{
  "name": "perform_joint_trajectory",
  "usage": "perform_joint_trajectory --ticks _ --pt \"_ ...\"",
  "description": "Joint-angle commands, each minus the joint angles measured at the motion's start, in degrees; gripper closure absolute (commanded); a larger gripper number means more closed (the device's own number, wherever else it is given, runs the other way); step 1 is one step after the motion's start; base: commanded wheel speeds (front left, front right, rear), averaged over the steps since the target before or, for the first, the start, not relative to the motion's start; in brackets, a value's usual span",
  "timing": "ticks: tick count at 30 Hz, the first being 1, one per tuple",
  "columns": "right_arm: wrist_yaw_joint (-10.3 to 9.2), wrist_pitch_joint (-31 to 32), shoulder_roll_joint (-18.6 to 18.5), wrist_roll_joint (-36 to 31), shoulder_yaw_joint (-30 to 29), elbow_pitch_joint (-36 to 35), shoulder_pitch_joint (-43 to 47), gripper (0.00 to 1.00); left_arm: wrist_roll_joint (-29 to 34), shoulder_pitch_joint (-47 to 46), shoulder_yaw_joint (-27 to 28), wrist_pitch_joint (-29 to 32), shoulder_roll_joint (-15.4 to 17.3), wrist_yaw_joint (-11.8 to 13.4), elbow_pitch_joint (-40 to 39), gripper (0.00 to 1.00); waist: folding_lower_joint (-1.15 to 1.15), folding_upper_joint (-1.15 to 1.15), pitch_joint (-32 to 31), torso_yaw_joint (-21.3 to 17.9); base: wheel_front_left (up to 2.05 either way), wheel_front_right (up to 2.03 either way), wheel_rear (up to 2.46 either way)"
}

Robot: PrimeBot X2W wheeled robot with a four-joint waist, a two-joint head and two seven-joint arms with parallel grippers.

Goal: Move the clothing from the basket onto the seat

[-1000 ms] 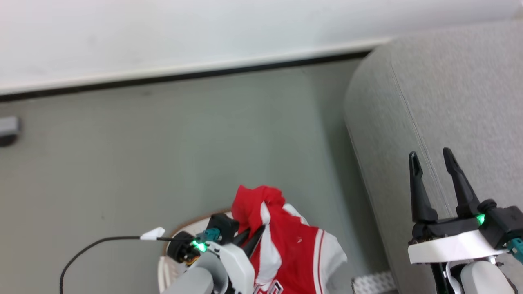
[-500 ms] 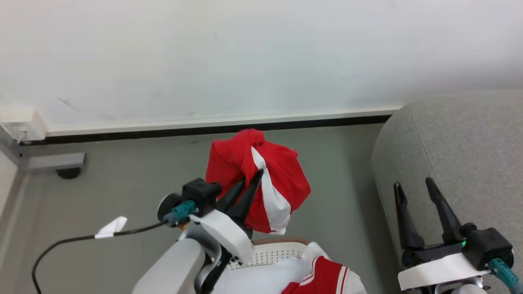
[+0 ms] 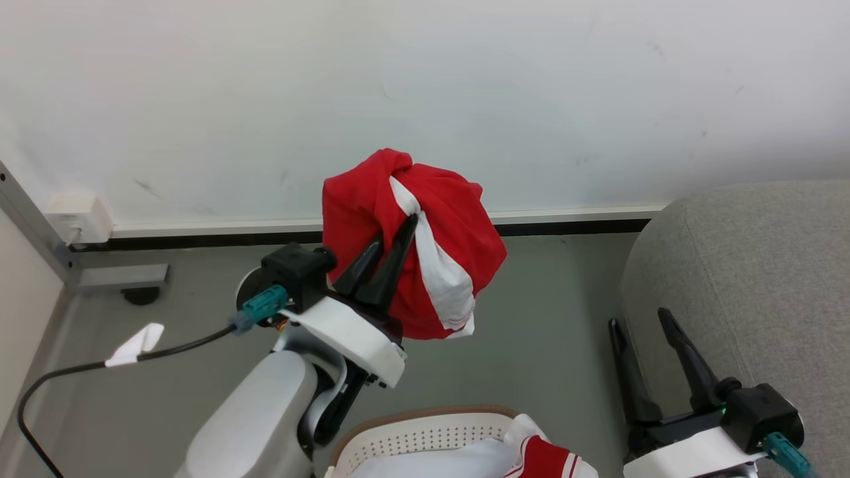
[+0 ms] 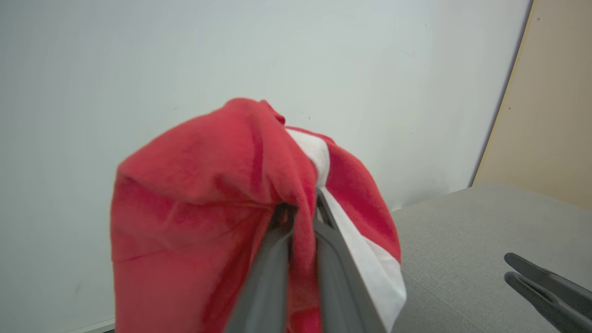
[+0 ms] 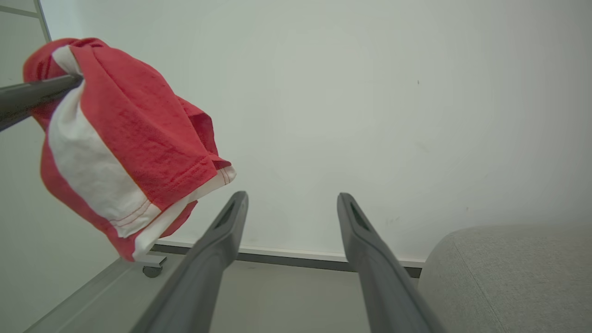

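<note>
High at the left, pinches the red striped garment (image 3: 451, 219) in the left gripper (image 3: 396, 229), well above the basket (image 3: 425, 435), likely for a clear carry across; jersey (image 3: 544, 458) inside, yet to move. Further right, holds the right gripper (image 3: 639, 318) spread, empty, beside the seat (image 3: 764, 265).

You get bright, even light and faint shadows. Your left wrist view blurs the red garment (image 4: 208, 185).

Cloth garment (image 3: 458, 219), woven seat (image 3: 764, 265), plastic basket (image 3: 425, 435)
</note>
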Motion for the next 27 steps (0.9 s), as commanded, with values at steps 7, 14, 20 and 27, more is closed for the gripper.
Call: perform_joint_trajectory --ticks 7,14,20,27 --pt "-0.12 0.0 -1.0 0.6 3.9 0.7 -1.4 0.0 -0.6 1.3 -0.1 1.0 1.0 0.8 -1.8 1.0 0.01 0.0 0.4 0.5 0.0 0.0 0.0" --pt "-0.12 0.0 -2.5 2.5 10.1 1.7 -2.9 0.0 -0.8 1.2 -0.8 1.5 1.0 0.9 -2.0 1.0 0.01 0.0 0.8 0.8 0.0 0.0 0.0" --pt "-0.12 0.0 -4.8 4.1 20.2 4.3 -6.1 0.0 -0.9 0.6 -1.6 1.9 0.5 0.7 -1.8 1.0 0.01 0.0 0.9 1.5 0.0 0.0 0.0" --pt "-0.12 0.0 -4.5 6.9 28.0 10.8 -11.2 0.0 -1.1 0.8 -3.2 2.3 -0.7 0.4 -1.6 1.0 0.01 0.0 0.6 3.3 0.0 0.0 0.0"
